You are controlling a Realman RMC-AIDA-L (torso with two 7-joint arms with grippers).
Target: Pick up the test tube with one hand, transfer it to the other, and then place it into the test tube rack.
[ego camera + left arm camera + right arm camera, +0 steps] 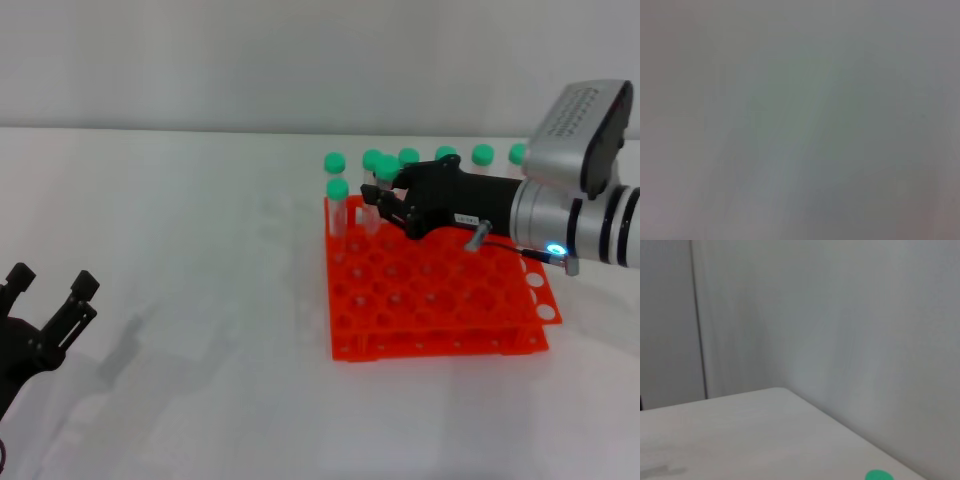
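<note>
The orange test tube rack [440, 300] stands on the white table right of centre in the head view. My right gripper [383, 203], black with a small white label and a lit wrist ring, reaches over the rack's far left part. It is shut on a test tube [386, 172], upright, green cap above the fingers, lower end at the rack's holes. A green cap [878, 475] shows at the edge of the right wrist view. My left gripper [52, 279] is open and empty, low at the near left.
Several other green-capped tubes [338, 200] stand in the rack's far row and far left corner. The rack's nearer holes hold nothing. A pale wall rises behind the table. The left wrist view shows only blank grey.
</note>
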